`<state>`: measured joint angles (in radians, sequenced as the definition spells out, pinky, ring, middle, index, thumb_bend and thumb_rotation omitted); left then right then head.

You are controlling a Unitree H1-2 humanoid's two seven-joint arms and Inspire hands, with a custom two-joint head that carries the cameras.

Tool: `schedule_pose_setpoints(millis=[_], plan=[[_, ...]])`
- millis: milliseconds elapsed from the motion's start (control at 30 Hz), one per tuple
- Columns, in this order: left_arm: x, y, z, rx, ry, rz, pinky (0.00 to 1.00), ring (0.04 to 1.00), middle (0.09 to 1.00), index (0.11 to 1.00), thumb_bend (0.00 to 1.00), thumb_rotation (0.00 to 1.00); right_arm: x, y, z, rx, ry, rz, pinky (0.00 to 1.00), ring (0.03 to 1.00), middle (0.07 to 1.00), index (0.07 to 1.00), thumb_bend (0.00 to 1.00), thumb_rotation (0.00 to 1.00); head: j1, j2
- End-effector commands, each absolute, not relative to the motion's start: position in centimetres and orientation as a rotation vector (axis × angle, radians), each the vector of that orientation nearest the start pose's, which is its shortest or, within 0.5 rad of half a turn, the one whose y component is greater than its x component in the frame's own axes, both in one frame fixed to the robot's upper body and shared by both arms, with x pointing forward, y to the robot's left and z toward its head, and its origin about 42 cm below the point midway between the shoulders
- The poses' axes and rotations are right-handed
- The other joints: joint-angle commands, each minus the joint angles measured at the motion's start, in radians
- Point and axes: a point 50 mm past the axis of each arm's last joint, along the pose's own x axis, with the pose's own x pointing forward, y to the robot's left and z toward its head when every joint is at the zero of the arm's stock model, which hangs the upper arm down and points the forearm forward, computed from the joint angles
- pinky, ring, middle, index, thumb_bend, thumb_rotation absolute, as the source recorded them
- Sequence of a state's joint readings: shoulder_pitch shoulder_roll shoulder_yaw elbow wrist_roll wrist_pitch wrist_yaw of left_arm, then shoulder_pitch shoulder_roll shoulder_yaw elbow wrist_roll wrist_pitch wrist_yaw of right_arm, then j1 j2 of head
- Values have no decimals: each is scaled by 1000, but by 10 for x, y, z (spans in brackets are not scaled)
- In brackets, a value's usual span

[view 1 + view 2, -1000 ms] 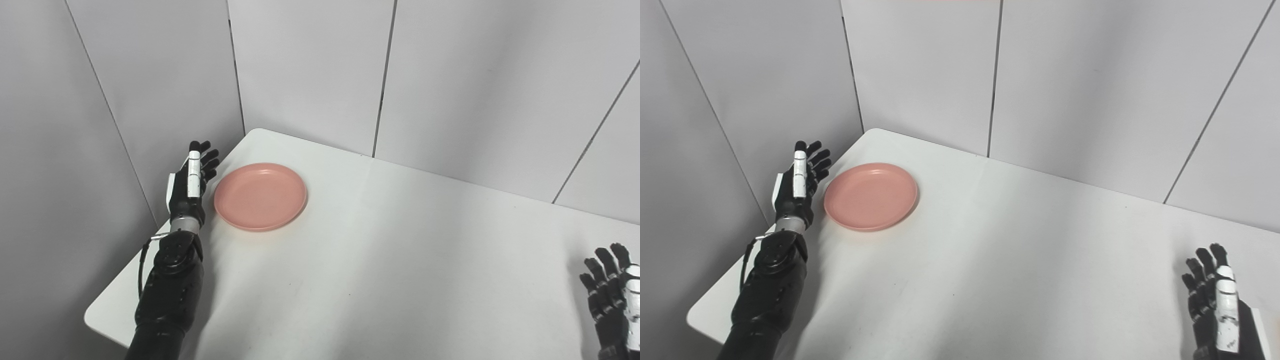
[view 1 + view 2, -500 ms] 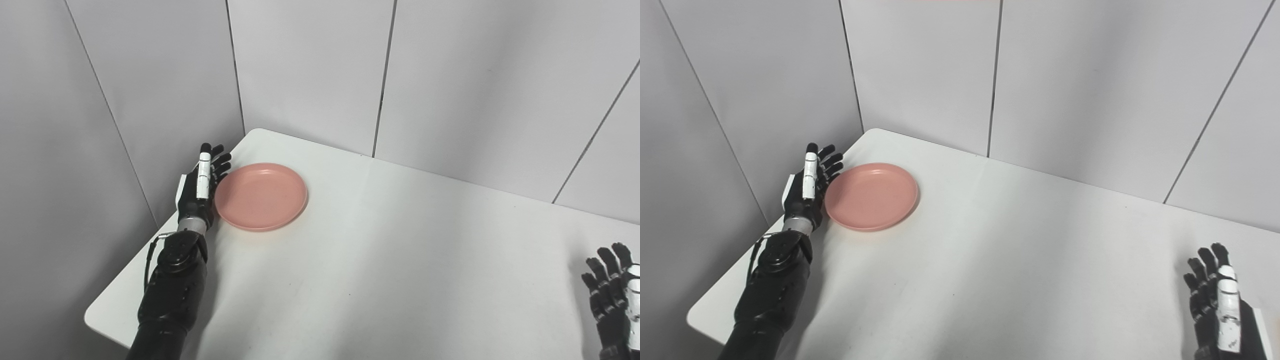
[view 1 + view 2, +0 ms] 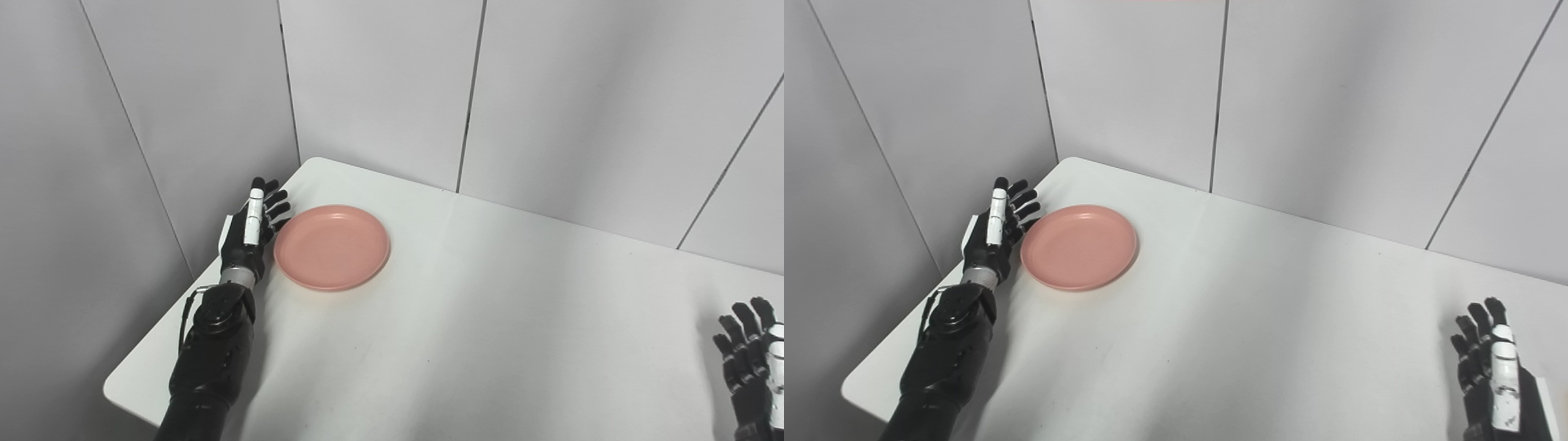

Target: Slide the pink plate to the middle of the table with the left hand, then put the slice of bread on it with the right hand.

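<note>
Pink plate (image 3: 331, 247) near table (image 3: 465, 318) left corner; left hand (image 3: 251, 228) open against rim; right hand (image 3: 1488, 376) open, well apart

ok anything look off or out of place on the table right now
Only one oddity: just a sliver of what is likely the slice of bread shows at the right edge of view. The round pink plastic plate lies flat and empty beside the open left hand, undamaged; nothing is spilled.

plate (image 3: 332, 247): plain pink | table (image 3: 490, 318): white | hands (image 3: 250, 229): black, white panels
</note>
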<state>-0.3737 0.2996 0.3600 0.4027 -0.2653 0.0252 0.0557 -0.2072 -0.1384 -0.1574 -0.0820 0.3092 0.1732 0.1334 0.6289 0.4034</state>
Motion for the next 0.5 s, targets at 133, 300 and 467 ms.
schedule_pose_setpoints(millis=[133,300,467], plan=[[407,397,175,-109,-122,346,677,827,850,828,722,966,349,-273,202,168,-238,96,1000,972,981,994,543,900,6,-1],[414,390,171,-70,-100,324,638,795,840,819,727,991,349,-273,203,168,-242,103,1000,977,984,993,530,927,5,-1],[419,381,169,-74,-95,275,657,818,851,826,741,972,348,-272,205,169,-244,100,1000,973,983,990,542,918,1,0]])
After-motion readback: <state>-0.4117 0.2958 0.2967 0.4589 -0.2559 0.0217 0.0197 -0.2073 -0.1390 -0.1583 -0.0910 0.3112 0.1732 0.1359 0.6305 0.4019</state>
